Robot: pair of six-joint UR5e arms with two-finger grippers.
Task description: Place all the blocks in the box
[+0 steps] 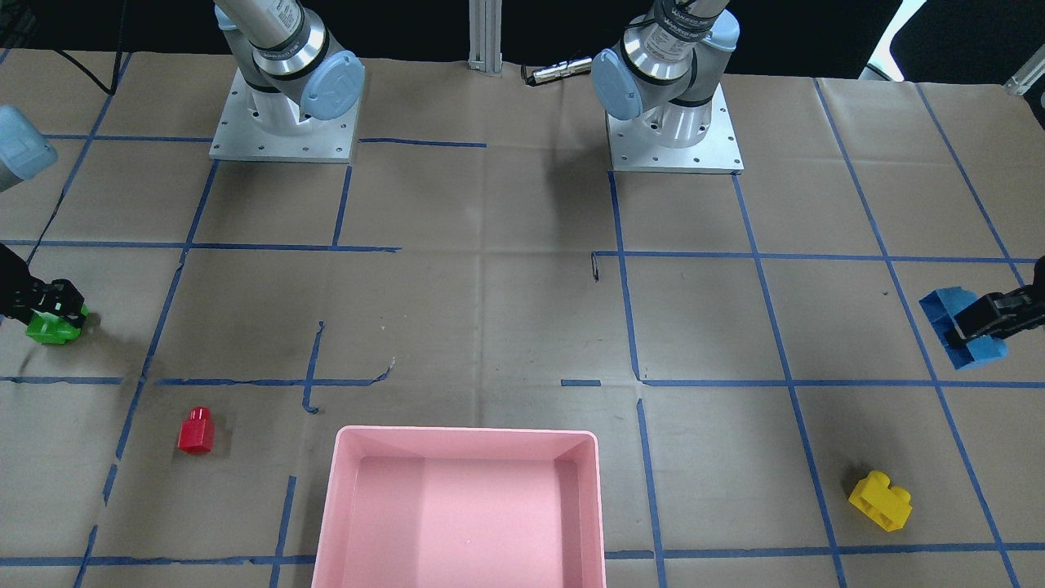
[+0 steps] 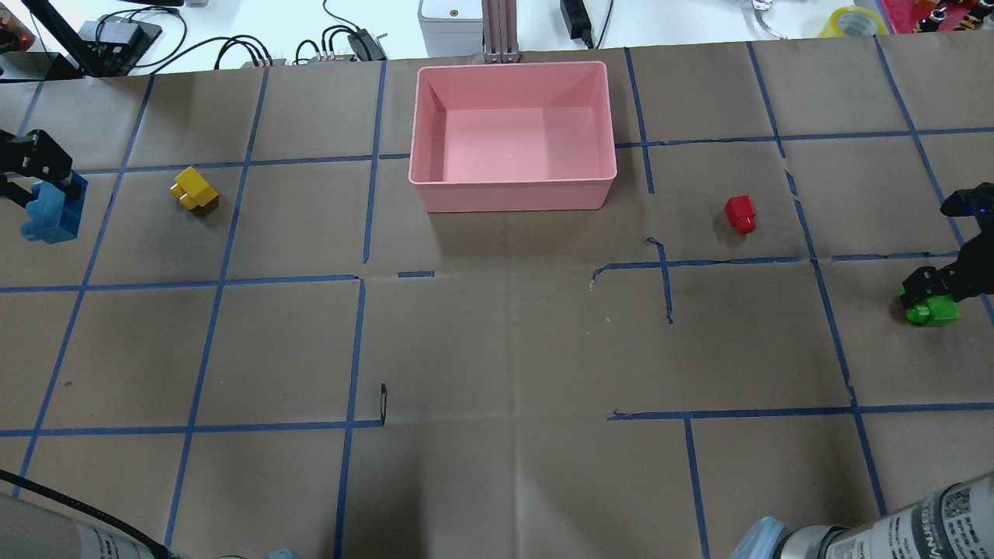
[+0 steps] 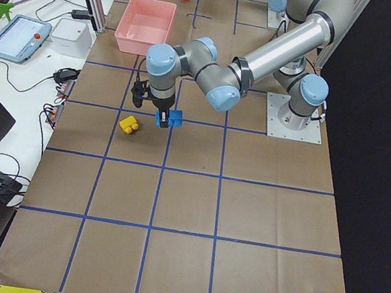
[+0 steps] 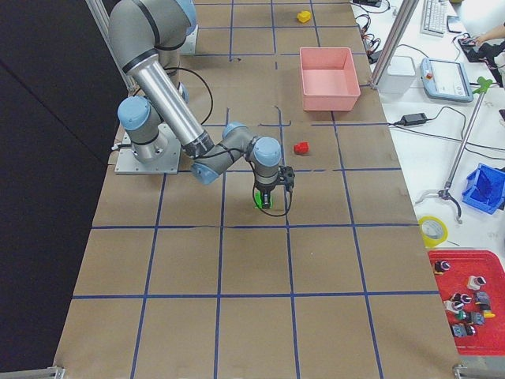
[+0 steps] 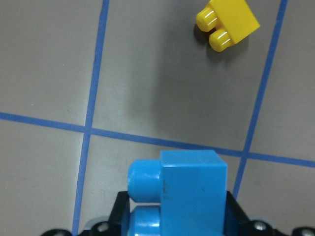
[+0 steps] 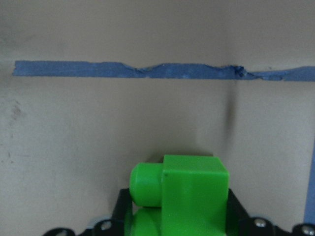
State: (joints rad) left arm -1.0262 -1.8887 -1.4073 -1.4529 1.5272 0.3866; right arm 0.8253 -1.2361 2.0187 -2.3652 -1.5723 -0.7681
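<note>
While both arms reach out to opposite ends of the table, each gripper is pressed onto a brick. The left gripper pinches the blue brick across its body, and the right gripper pinches the green brick, each brick's studs pointing sideways in the wrist views. The blue brick is clear of the paper; whether the green brick is, I cannot tell. The yellow brick lies on its side near the blue one, on the robot's left. The red brick lies on its side on the robot's right, between the green brick and the pink box but touching neither. All four bricks are outside the box, which sits mid-table at the edge far from the robot.
</note>
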